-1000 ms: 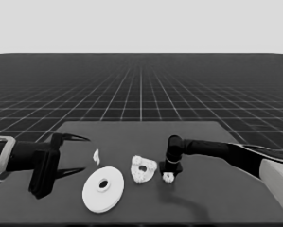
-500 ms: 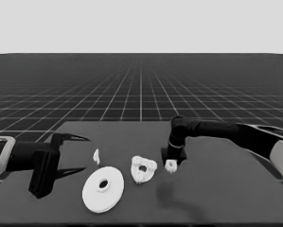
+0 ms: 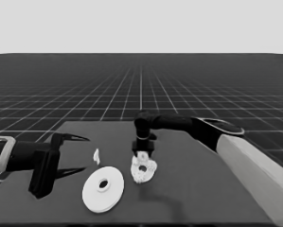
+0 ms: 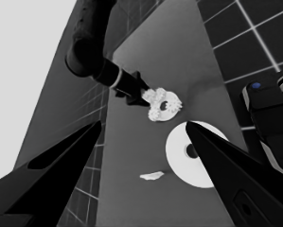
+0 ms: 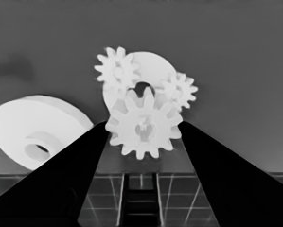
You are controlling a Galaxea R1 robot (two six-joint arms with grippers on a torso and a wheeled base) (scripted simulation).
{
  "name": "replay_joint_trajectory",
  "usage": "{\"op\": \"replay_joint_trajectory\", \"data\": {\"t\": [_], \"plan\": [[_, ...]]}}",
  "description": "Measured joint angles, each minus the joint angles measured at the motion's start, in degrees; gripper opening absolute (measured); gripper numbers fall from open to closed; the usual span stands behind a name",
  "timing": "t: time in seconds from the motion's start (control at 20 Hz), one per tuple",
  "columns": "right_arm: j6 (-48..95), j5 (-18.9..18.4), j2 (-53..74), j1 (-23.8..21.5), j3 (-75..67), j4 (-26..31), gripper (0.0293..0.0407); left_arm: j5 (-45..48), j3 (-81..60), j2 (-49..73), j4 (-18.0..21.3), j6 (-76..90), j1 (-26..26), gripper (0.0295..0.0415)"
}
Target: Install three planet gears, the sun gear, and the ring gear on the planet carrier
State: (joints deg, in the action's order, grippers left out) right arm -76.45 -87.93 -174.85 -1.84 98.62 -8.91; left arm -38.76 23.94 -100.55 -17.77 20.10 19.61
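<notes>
My right gripper hangs over the smaller round part at mid-table, shut on a small toothed gear. In the right wrist view the gripper clamps this gear between both fingers, just in front of the part's centre hole. Three gears sit on the smaller round part. The larger round part lies flat just left of it, also seen in the right wrist view. At the table's left end my left gripper waits open and holds nothing.
A thin white piece lies between the left gripper and the smaller round part, behind the larger round part. The right arm's pale grey section fills the lower right. Dark machinery with blue lights shows past the table's edge.
The right gripper has carried its gear leftward, from the table right of the smaller round part to a spot above it. The left arm has stayed still.
</notes>
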Motion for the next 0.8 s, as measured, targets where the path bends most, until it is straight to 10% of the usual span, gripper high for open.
{"op": "replay_joint_trajectory", "data": {"t": [0.8], "plan": [[-0.2, 2.4, -1.2, 7.4, 4.4, -6.5, 0.0310, 0.0, 0.0, 0.0, 0.0, 0.0, 0.0, 0.0385]]}}
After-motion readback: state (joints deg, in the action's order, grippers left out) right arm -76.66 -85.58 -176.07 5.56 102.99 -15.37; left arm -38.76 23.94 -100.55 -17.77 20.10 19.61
